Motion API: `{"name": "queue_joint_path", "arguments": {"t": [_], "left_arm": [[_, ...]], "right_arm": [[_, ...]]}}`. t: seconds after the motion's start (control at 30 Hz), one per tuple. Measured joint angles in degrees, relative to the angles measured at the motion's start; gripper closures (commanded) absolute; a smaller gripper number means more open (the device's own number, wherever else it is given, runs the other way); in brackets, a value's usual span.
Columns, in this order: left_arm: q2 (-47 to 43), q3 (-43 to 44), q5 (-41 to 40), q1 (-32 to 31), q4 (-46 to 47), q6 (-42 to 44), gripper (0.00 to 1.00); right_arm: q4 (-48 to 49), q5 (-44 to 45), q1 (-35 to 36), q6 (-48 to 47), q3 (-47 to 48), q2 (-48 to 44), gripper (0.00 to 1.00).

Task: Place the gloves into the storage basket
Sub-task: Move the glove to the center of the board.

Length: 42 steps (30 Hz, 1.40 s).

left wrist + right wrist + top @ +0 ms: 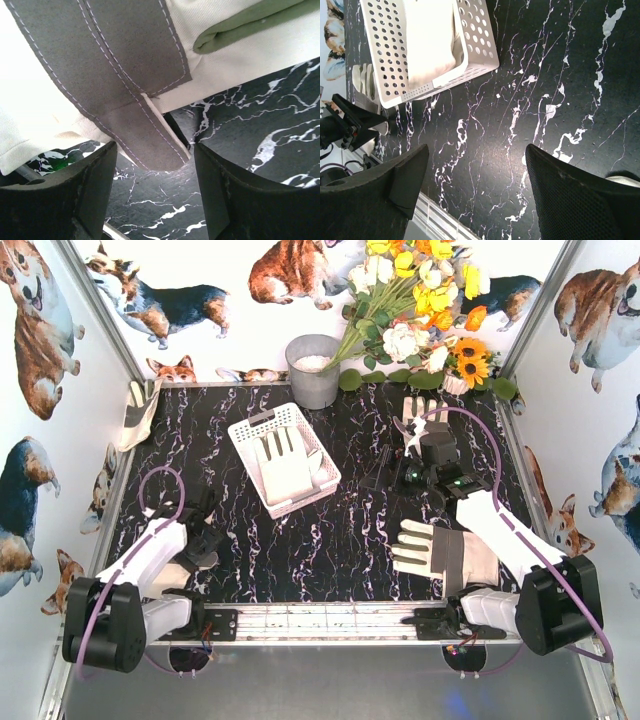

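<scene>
marble table, left pincer open near glove

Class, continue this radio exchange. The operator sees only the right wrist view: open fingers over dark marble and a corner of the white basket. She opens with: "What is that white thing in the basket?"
Observer: A glove, lying flat inside the storage basket.
Operator: Any gloves outside it?
Observer: A second glove lies flat on the table, on the near right.
Operator: And the left gripper?
Observer: Open, with a third glove lying right in front of it, not clamped.
</scene>
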Motion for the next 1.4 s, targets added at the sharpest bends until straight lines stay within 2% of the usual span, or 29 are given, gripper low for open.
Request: {"name": "queue_joint_path", "arguments": {"t": [0.23,0.3,0.37,0.53,0.63,0.8,0.97,1.2,1.4], "left_arm": [[1.8,-0.7,2.3,0.2,2.3,2.8,0.87],[2.0,-0.6,2.7,0.2,2.3,3.7,0.96],[1.9,-0.6,3.3,0.3,2.4,4.3,1.0],[1.2,-0.6,6.9,-0.5,3.6,3.8,1.0],[0.5,-1.0,11.0,-4.0,5.4,0.9,1.0],[-4.7,-3.5,17.0,-15.7,9.2,-10.5,1.0],[-5.9,-3.0,17.1,-26.5,12.7,-21.2,1.0],[3.0,3.5,12.9,-40.9,21.1,-31.2,1.0],[16.3,9.1,12.7,-46.7,33.7,-34.2,1.0]], "right_arm": [[-0.2,0.0,0.0,-0.1,0.0,0.0,0.21],[-0.2,0.0,0.0,-0.1,0.0,0.0,0.21],[-0.3,0.0,0.0,-0.2,0.0,0.0,0.21],[-1.2,-0.2,0.0,-0.5,0.0,0.0,0.21],[-1.8,-0.3,0.0,-0.6,0.0,0.0,0.23],[-5.2,-0.3,0.0,-1.0,1.4,0.0,0.22],[-8.1,0.4,0.0,-2.0,4.2,-0.4,0.2],[-9.2,1.9,0.0,-1.5,4.5,-6.4,0.12],[-8.5,1.2,0.0,1.5,3.2,-9.9,0.13]]}}
